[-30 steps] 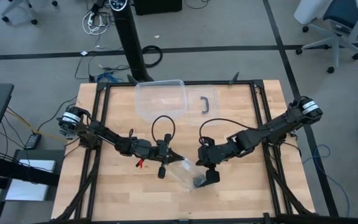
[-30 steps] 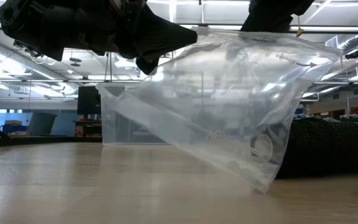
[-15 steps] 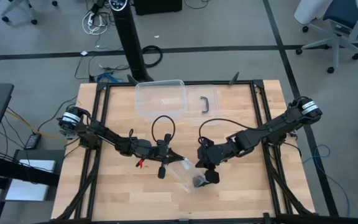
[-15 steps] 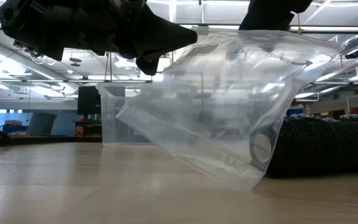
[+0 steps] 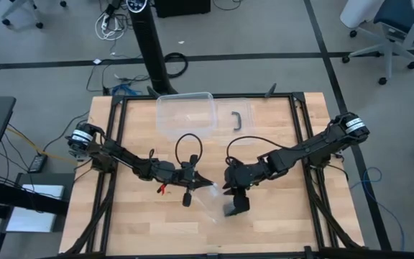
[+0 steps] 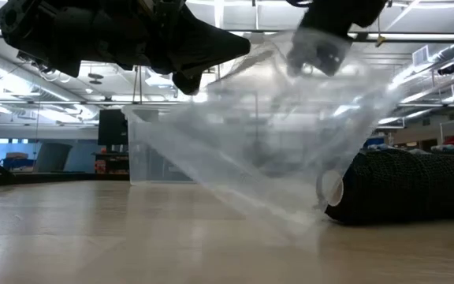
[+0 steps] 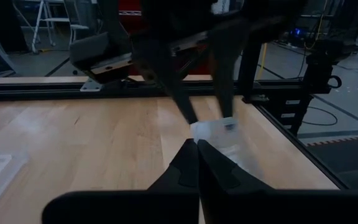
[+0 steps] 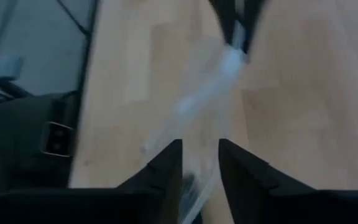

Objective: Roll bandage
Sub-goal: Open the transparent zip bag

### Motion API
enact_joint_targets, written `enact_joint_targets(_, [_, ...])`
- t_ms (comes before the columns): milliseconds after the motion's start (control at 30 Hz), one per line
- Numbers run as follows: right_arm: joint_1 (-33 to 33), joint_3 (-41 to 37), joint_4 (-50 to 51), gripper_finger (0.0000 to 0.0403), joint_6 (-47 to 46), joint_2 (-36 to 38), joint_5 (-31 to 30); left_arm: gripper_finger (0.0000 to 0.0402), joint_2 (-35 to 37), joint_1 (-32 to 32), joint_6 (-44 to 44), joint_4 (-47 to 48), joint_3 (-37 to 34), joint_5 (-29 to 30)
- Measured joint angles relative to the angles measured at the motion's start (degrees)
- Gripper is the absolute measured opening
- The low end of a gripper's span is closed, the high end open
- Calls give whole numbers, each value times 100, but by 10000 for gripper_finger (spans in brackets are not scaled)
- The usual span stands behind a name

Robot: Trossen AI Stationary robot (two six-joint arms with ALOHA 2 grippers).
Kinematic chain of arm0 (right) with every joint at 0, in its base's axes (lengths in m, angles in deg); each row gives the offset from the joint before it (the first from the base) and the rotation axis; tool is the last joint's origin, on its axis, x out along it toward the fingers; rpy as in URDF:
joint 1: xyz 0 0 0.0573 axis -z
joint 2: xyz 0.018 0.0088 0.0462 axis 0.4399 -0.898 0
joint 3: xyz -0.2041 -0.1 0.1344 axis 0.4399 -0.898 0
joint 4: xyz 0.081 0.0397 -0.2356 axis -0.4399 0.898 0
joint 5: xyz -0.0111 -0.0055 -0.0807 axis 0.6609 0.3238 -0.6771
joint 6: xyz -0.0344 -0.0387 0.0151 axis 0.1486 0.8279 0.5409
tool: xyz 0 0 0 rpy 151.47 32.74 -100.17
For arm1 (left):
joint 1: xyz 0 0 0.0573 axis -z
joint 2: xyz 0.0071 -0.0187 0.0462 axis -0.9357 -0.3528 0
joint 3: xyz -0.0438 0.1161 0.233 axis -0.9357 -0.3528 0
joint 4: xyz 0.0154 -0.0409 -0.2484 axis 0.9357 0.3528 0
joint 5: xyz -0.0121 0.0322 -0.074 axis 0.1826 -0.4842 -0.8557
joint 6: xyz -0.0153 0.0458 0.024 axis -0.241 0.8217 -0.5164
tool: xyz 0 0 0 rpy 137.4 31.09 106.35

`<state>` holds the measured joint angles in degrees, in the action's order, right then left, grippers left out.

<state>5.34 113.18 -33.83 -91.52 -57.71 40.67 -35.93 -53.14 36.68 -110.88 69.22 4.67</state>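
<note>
The left gripper (image 5: 208,184), shut, pinches the bag (image 6: 274,166) by one corner. The right gripper (image 8: 201,163) stands part open over it, seemingly empty. It should regrip the far edge before the bandage (image 6: 404,189) is tipped out.

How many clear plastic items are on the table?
3: a clear plastic box and a clear lid at the far edge, and a clear plastic bag near the middle, pinched by the left gripper. More could be hidden under the arms.

table (image 5: 279,223): pale wood planks, smooth, satin sheen | bag (image 6: 290,158): clear thin plastic, glossy, creased | bandage (image 6: 416,185): black woven cloth, matt, coarse | box (image 5: 185,115): clear rigid plastic, smooth | table frame (image 5: 315,155): black metal, matt | grippers: dark matt plastic
</note>
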Motion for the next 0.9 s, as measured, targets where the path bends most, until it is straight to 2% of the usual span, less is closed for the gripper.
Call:
enact_joint_targets(100, [3,5,-287,123,208,-49,395,0,0,3,0,11,0,-3])
enact_joint_targets(200, [-3,3,-426,119,271,-51,603,0,-2,2,0,29,0,-2])
enact_joint_targets(467, [-19,4,-359,43,384,-50,383,0,-3,2,0,50,0,0])
enact_joint_targets(600, [-12,3,-368,22,379,-61,520,0,-3,4,-2,39,0,-7])
enact_joint_targets(900, [22,2,-184,33,434,-24,576,0,-2,4,-2,49,0,-4])
